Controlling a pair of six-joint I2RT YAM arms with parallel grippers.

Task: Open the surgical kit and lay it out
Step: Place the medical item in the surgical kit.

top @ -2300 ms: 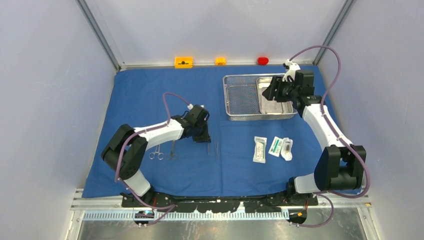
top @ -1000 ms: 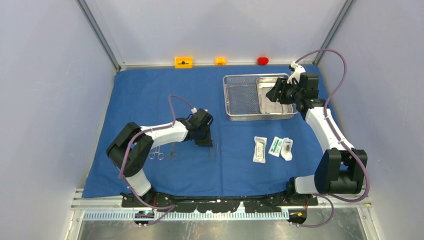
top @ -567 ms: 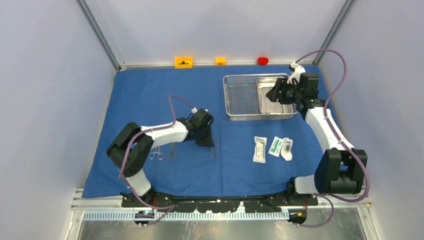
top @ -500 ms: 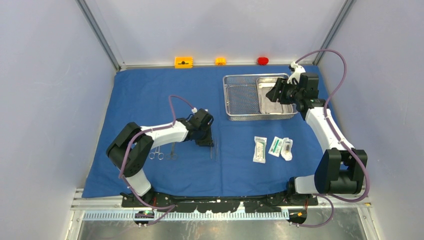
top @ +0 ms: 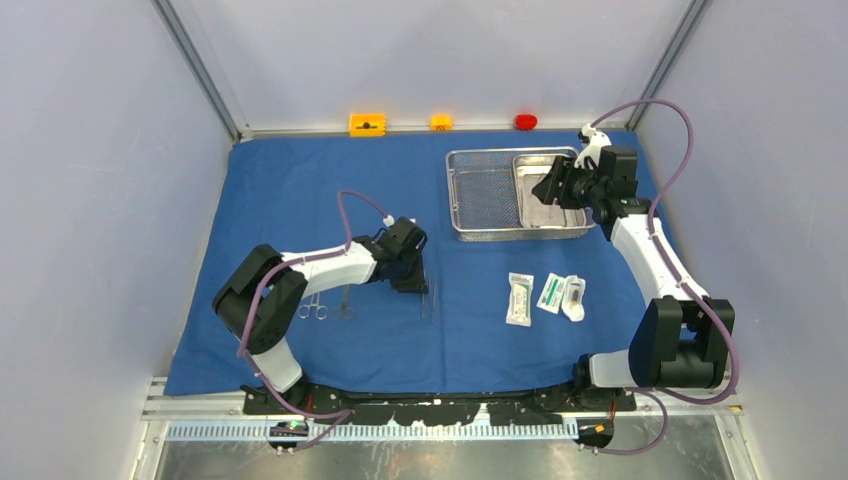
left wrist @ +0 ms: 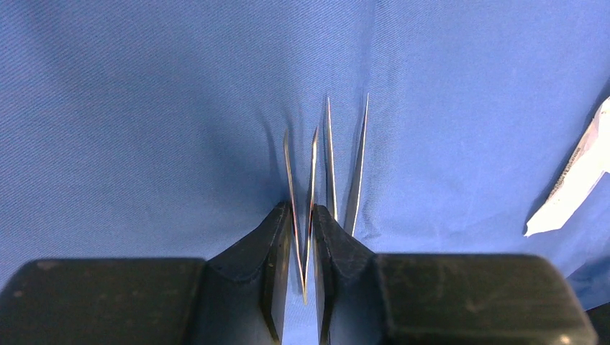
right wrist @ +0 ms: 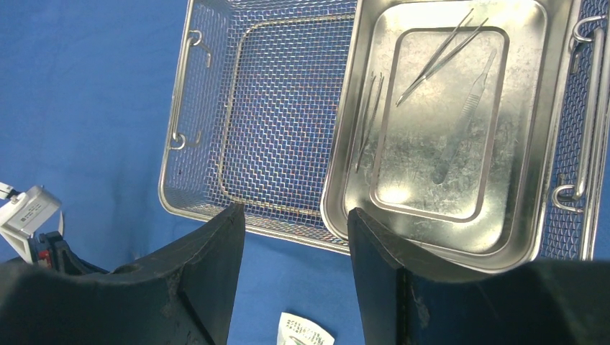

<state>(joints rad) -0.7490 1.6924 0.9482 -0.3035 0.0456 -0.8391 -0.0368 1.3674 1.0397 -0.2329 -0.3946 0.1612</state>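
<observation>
left fingers (left wrist: 270, 244) around tweezers (left wrist: 312, 180), right fingers (right wrist: 208, 280) spread above basket (right wrist: 288, 115)

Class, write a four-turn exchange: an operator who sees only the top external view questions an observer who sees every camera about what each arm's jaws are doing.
Operator: From above, the left arm hides its own jaws. Are they holding anything?
Observer: The left gripper is slightly open around one pair of tweezers, with a second pair lying just beside it on the blue cloth.
Operator: And the right jaws?
Observer: The right gripper is open and empty over the mesh basket rim. The steel tray holds three slim instruments.
</observation>
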